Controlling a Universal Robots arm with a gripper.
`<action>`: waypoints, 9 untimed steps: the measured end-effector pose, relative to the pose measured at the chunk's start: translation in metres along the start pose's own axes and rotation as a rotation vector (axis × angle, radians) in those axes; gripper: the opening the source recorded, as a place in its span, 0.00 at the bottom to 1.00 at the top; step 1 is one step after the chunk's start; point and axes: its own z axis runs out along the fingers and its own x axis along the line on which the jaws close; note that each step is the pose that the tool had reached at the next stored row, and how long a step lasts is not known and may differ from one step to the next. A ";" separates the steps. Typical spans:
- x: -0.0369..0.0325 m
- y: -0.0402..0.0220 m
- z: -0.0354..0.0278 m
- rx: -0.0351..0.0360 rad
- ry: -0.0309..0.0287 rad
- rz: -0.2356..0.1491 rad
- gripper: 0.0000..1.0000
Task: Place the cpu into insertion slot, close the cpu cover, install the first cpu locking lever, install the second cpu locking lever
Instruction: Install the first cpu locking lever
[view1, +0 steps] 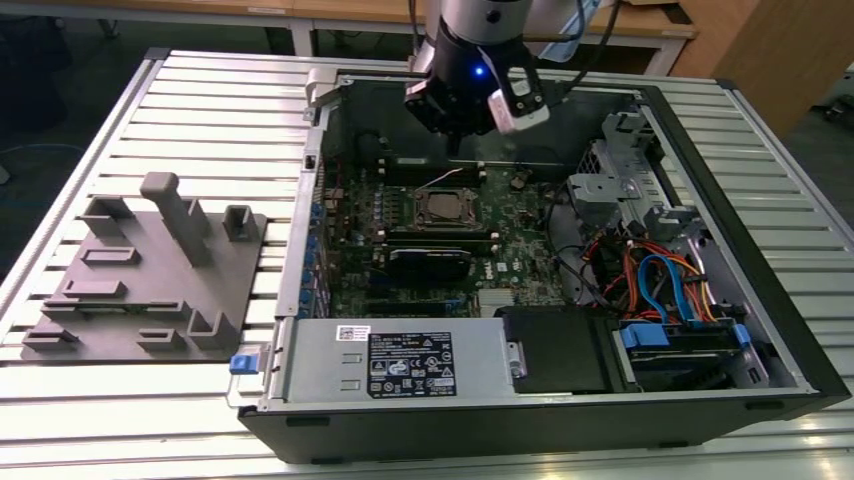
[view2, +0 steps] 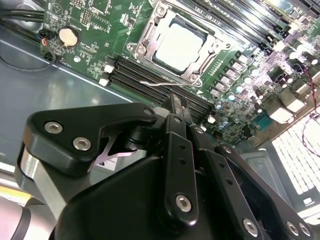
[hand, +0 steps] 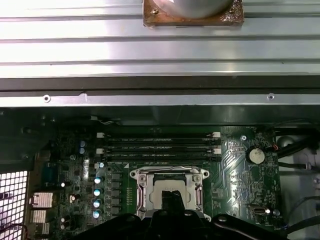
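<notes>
The gripper (view2: 176, 101) is seen with its fingers drawn together, and nothing is held between them. It is poised above the motherboard (view2: 90, 22), clear of it, with the tips aimed toward the socket area.

Just beyond the tips lies a thin silver locking lever (view2: 156, 83), between the memory slots (view2: 131, 69) and the insertion slot (view2: 132, 47). Its long axis runs along that side of the slot, roughly parallel to the memory slots. It appears to be free, though whether it is latched cannot be told for certain.

The cpu (view2: 179, 46) is seated in the insertion slot, flat and with its pale face up, its edges squared with the rim. As it is square, no long axis can be named. The cpu cover (view2: 151, 36) is lowered over it, and the chip's face is framed by the window.

Placing and covering are therefore judged done, and the first locking lever is judged to be the step in hand. For that step the closed tips would have to be set on the thin wire and pressed down and under its catch. Little margin is allowed, since the wire is narrow and the memory slots lie close beside it.

In the exterior view the gripper is hung over the far side of the open computer case (view1: 747, 210), with the socket lying nearer the middle of the board
</notes>
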 end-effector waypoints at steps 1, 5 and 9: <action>0.0000 -0.0001 0.0007 -0.0002 0.0000 0.000 0.11; 0.0000 -0.0003 0.0015 -0.0003 0.0000 0.000 0.11; 0.0000 -0.0003 0.0019 -0.0002 0.0000 0.000 0.11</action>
